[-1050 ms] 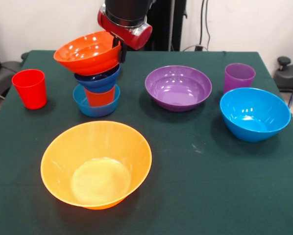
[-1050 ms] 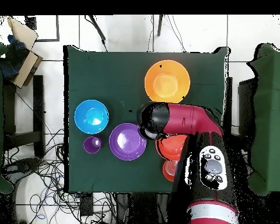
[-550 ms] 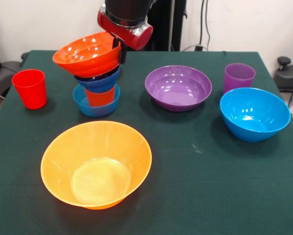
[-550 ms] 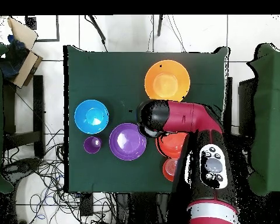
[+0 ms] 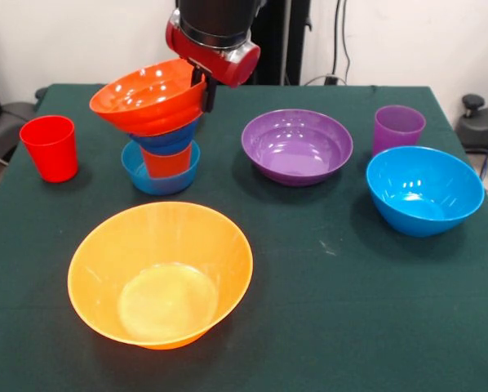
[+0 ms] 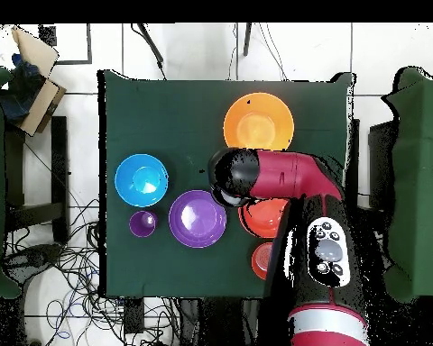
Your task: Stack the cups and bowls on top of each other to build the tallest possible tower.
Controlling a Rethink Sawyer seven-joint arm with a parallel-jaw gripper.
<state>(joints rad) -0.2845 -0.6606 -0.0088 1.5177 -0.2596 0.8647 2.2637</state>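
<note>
My gripper appears clamped on the right rim of the red-orange bowl, though the fingers are partly hidden. The bowl sits tilted on the dark blue bowl, orange-red cup and small light blue bowl, far left. Step: seating it. Next: level, then release.

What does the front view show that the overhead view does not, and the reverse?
Only the front view shows the stack's layers: red-orange bowl on a dark blue bowl, an orange-red cup and a small light blue bowl. Only the overhead view shows the arm covering part of that stack. Both show the yellow-orange bowl, purple bowl and purple cup.
</note>
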